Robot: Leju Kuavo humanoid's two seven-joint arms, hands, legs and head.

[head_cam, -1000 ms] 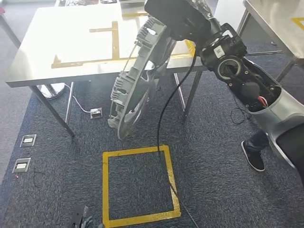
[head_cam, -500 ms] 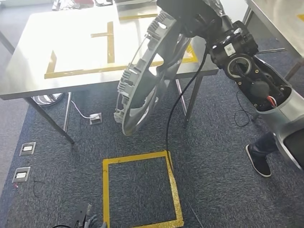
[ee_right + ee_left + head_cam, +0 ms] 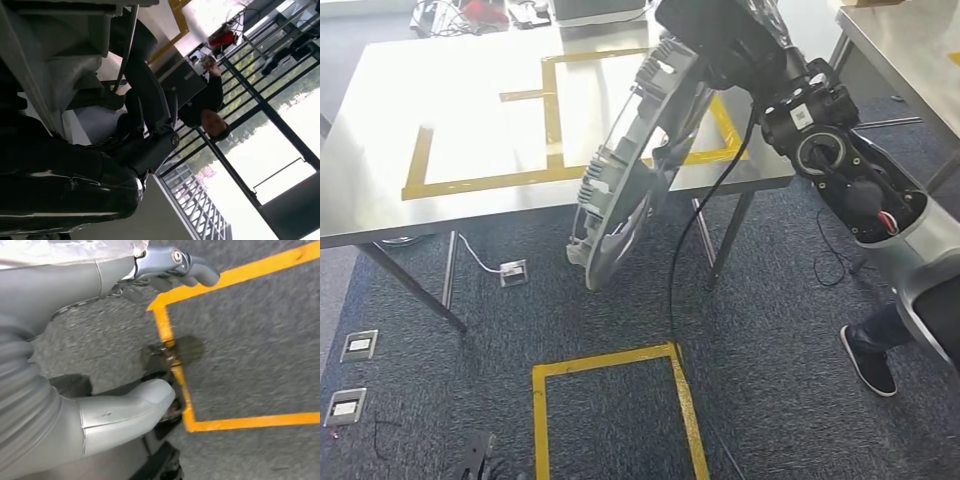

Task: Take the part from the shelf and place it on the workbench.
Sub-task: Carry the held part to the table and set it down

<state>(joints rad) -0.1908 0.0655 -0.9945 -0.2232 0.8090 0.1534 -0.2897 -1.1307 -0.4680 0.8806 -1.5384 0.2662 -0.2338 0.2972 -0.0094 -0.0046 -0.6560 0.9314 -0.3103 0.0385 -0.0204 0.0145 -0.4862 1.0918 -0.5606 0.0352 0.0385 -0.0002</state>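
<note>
Head view: right arm (image 3: 848, 180) reaches in from lower right up toward the worktop (image 3: 471, 110). Right hand (image 3: 712, 40) sits at the top of frame, dark fingers closed on the upper rim of the part (image 3: 637, 160). The part is a big grey ring-shaped piece w/ ribs and tabs along its edge. It hangs tilted, top end over the near edge of the worktop, bottom end below that edge and above the carpet (image 3: 788, 370). It's off the worktop surface as far as I can tell. A black cable (image 3: 682, 250) drops from the arm to the floor.

Worktop is shiny metal w/ yellow tape lines (image 3: 554, 110) marked on it. Yellow tape square (image 3: 539, 420) on the carpet just in front of the robot. Floor sockets (image 3: 358, 345) at left. A person's shoe (image 3: 867, 360) at right, beside the arm.

Right wrist view: fingers (image 3: 147, 105) wrap a grey bar of the part (image 3: 56, 60); a person (image 3: 207, 105) sits beyond, by big windows.

Left wrist view: left hand (image 3: 124, 405) hangs over the carpet and tape square, fingers apart, nothing held.
</note>
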